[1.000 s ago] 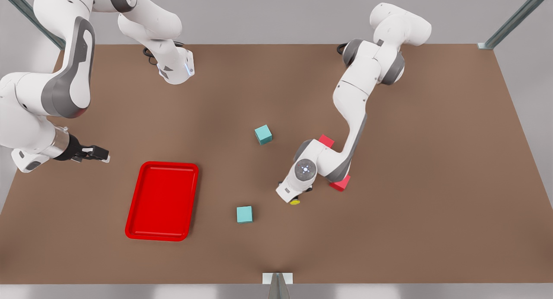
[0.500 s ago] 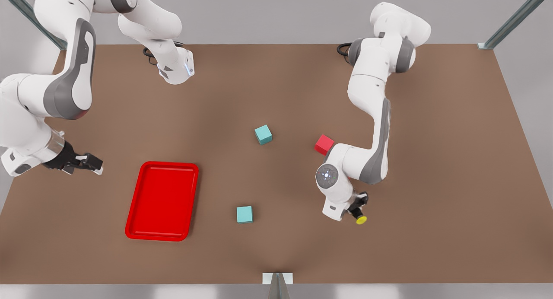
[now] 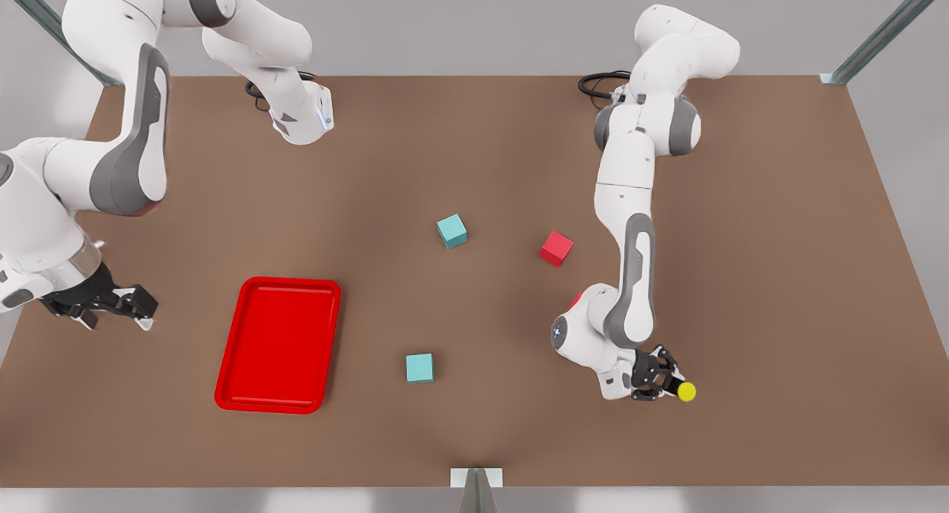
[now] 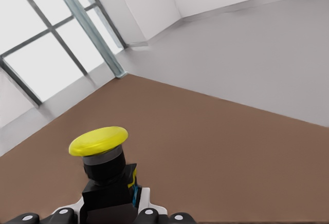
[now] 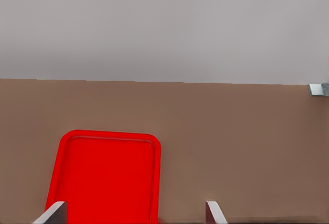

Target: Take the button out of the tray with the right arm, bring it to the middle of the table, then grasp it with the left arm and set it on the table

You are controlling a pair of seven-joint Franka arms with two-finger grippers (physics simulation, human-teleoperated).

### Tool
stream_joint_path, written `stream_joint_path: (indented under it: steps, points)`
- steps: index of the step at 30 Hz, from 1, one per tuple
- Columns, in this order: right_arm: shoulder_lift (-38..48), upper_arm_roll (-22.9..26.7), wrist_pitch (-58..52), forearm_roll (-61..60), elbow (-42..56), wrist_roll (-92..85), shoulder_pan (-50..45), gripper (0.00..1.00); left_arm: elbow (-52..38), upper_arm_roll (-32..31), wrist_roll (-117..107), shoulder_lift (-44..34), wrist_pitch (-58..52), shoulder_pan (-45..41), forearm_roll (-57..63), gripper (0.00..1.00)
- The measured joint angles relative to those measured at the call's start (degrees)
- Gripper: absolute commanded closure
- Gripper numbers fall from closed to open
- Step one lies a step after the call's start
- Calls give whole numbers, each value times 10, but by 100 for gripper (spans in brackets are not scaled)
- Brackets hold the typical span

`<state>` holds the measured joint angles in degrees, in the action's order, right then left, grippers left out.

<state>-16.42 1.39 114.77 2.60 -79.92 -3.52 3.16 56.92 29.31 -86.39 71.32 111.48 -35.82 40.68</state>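
Front view: left end effector (image 3: 662,383), toward the front view's right and near the bench's near edge, grips the button (image 3: 680,391) by its dark body, fingers closed on it, yellow cap pointing outward. Left wrist view confirms: button (image 4: 105,170) pinched between the fingers (image 4: 146,212), cap up, brown bench (image 4: 216,152) beyond.

Step in hand, as I judge it: last one, setting the button down. Whether it touches the bench yet, can't tell. Next move calls for lowering to contact, then opening and lifting clear.

Right end effector (image 3: 141,310) waits at the front view's left, beside the tray (image 3: 278,346) but apart from it; fingers spread, nothing held. Right wrist view shows its fingertips (image 5: 54,212) wide, tray (image 5: 103,175) ahead.

Tray holds nothing.
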Motion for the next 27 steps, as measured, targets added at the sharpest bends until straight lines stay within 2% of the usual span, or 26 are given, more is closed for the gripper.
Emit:
stream_joint_path:
  steps: [12,19,27]
  points:
    - [-3,-1,-18,-2,0,-1,3,0,1,20,-260,36,23,25,45,72]
    - [-7,-1,-19,-2,-2,-2,0,0,37,21,-352,51,11,5,71,73]
    - [-8,-1,-18,-2,-1,-2,1,0,43,19,-424,69,10,39,101,73]
